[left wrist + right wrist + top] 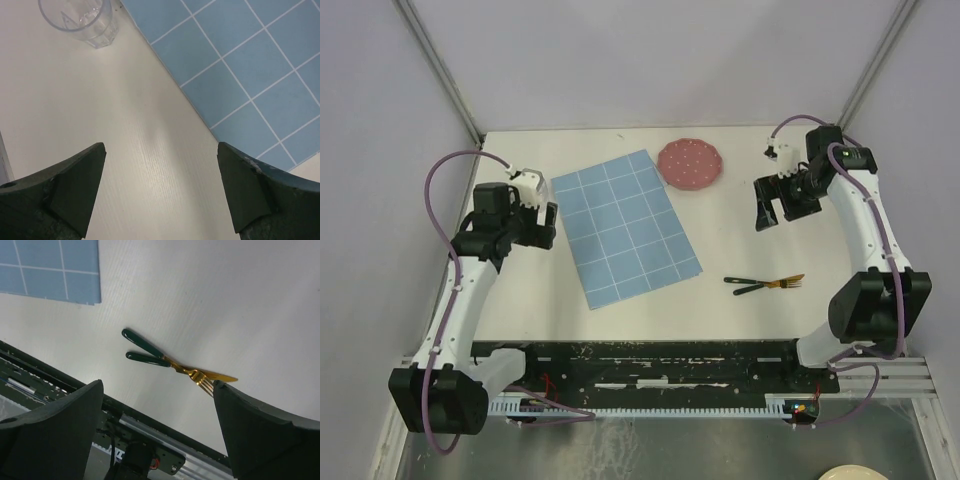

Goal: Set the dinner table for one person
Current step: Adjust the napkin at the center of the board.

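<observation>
**Both arms poised, jaws wide**

The white surface (750, 230) carries everything in view. A blue grid placemat (623, 226) lies angled left of its middle, with a pink speckled plate (690, 164) near the mat's far corner. A green-handled fork and knife (765, 284) lie crossed to the mat's right. A clear glass (77, 20) stands near the mat's edge. The left jaws and the right jaws stand spread above the surface, gripping nothing.

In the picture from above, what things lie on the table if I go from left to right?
mat → plate → fork and knife
</observation>
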`<control>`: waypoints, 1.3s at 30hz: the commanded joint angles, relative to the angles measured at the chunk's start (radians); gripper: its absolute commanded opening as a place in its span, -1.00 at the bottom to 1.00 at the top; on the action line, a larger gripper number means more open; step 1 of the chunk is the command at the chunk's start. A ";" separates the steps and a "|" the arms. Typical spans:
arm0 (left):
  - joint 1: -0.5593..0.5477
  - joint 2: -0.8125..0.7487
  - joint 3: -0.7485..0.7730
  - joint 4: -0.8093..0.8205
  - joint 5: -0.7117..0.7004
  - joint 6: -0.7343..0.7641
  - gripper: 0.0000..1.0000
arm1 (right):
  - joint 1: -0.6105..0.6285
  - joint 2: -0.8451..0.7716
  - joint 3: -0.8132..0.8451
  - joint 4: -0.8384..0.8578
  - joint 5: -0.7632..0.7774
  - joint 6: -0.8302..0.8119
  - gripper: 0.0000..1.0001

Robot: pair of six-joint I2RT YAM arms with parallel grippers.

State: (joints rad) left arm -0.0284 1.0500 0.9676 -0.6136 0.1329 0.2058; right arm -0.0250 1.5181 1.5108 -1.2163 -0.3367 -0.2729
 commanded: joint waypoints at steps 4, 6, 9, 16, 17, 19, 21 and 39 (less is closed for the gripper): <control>-0.002 0.037 0.060 -0.085 -0.021 0.042 0.99 | 0.110 0.231 0.242 -0.087 -0.113 0.022 0.98; -0.002 0.049 0.079 -0.107 -0.043 0.043 0.99 | 0.207 0.296 0.299 -0.122 -0.030 -0.004 0.98; -0.002 0.054 0.088 -0.139 -0.052 0.045 0.98 | 0.296 0.371 0.359 -0.136 -0.012 0.007 0.98; -0.003 0.018 0.037 -0.164 -0.034 -0.008 0.99 | 0.364 0.531 0.501 -0.160 -0.037 0.039 0.98; -0.002 0.011 0.029 -0.164 -0.030 -0.021 0.99 | 0.364 0.541 0.503 -0.160 -0.046 0.040 0.98; -0.002 0.010 0.024 -0.172 -0.023 -0.042 0.99 | 0.365 0.549 0.497 -0.159 -0.080 0.040 0.98; -0.002 0.012 0.028 -0.181 -0.023 -0.052 0.99 | 0.369 0.555 0.492 -0.160 -0.132 0.041 0.98; -0.002 0.085 0.082 -0.164 -0.122 0.039 0.99 | 0.860 0.336 0.170 0.148 0.533 -0.176 0.98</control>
State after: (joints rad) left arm -0.0284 1.1366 0.9943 -0.7914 0.0525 0.2054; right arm 0.7185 1.9930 1.7641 -1.2301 -0.0692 -0.3473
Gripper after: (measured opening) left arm 0.992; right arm 0.990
